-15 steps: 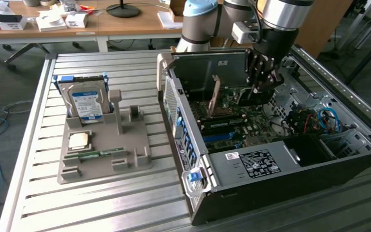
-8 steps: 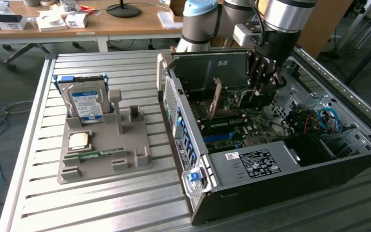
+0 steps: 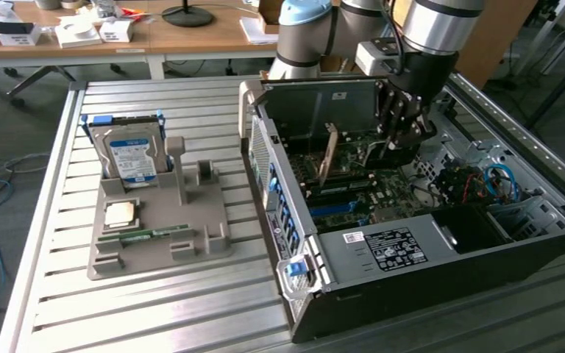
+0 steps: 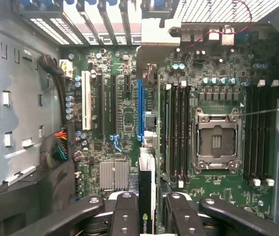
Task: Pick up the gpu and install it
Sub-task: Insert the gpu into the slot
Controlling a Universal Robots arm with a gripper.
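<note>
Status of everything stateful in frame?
gripper: shut on gpu
gpu: held edge-on over the motherboard, seating unclear
PC case: side open
CPU socket: empty
hard drive: upright in grey holder
memory stick: on edge in the same holder

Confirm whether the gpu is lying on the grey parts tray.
No, the gpu stands on edge in the gripper, above the motherboard inside the computer case.
</note>
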